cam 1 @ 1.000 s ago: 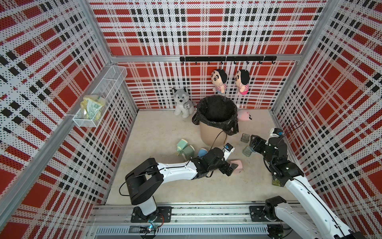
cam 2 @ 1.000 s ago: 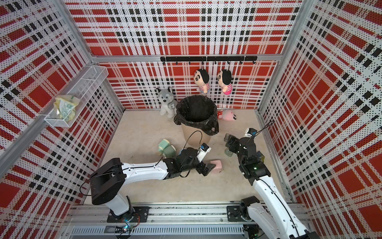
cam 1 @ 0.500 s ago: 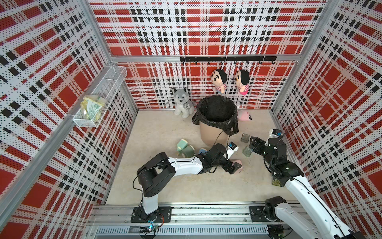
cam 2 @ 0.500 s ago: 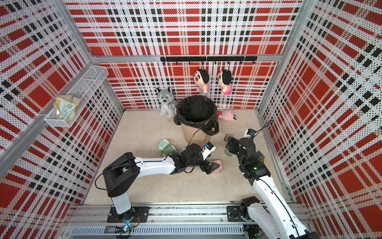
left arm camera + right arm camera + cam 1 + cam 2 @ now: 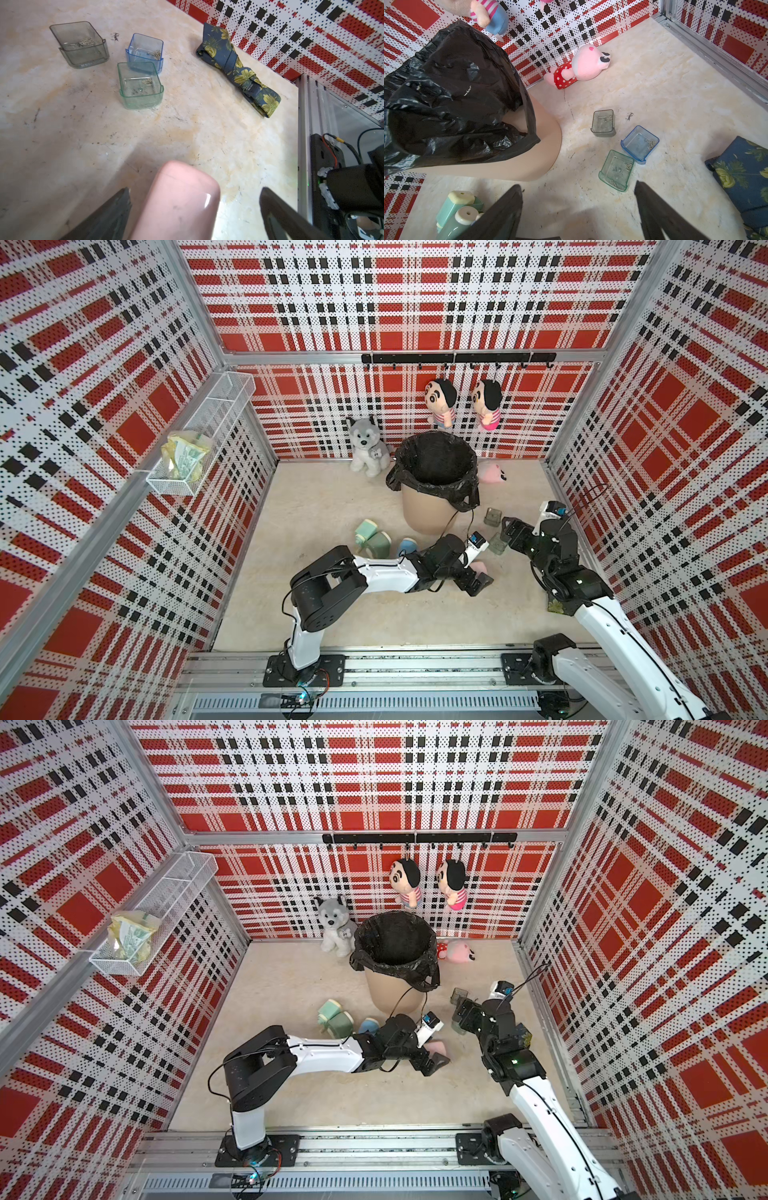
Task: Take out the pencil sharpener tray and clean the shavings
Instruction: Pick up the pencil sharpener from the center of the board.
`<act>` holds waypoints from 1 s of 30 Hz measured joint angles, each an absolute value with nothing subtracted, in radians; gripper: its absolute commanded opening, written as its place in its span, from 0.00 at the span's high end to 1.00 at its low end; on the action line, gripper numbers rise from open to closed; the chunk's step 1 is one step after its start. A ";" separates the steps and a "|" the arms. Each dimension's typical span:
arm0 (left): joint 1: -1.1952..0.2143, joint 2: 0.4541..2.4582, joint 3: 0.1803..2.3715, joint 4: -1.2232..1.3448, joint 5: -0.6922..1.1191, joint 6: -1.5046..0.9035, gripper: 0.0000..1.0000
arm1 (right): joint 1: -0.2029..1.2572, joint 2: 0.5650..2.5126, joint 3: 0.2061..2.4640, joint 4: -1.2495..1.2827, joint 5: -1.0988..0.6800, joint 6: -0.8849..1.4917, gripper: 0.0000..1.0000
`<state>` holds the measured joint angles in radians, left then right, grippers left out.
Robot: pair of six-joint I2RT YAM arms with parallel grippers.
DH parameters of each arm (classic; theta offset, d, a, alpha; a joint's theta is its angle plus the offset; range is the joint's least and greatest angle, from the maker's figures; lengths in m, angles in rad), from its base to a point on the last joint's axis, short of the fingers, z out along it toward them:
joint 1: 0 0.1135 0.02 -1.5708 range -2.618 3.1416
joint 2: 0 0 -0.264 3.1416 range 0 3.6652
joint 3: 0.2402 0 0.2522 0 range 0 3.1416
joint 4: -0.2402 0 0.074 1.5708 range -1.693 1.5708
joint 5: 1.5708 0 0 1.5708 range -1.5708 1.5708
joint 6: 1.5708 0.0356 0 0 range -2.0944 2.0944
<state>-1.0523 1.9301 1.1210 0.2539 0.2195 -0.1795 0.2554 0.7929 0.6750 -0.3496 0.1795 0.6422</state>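
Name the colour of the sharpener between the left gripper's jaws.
Pink; the sharpener shows best in the left wrist view.

The beige stone-look floor lies bare across the front and left, with room for an arm to pass. The tall tan bin lined with a black bag stands mid-floor and blocks the way back. Two mint-green sharpener bodies lie touching, just left of it. To its right, a clear grey tray, a blue tray and a green tray crowd together. A folded dark-blue floral cloth lies by the right wall, leaving only narrow lanes.
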 measured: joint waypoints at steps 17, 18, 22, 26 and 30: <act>-1.124 1.961 1.032 0.318 0.066 -0.218 0.07 | 0.255 0.729 0.648 -0.389 0.207 0.617 0.11; -1.131 1.961 1.026 0.327 0.047 -0.219 0.06 | 0.255 0.729 0.648 -0.392 0.207 0.617 0.11; -1.158 1.961 0.979 0.412 -0.036 -0.229 0.05 | 0.255 0.729 0.648 -0.400 0.213 0.617 0.11; -1.169 1.961 0.925 0.503 -0.099 -0.241 0.04 | 0.255 0.729 0.648 -0.403 0.221 0.614 0.11; -1.170 1.979 0.914 0.569 -0.126 -0.243 0.04 | 0.255 0.729 0.648 -0.411 0.225 0.610 0.11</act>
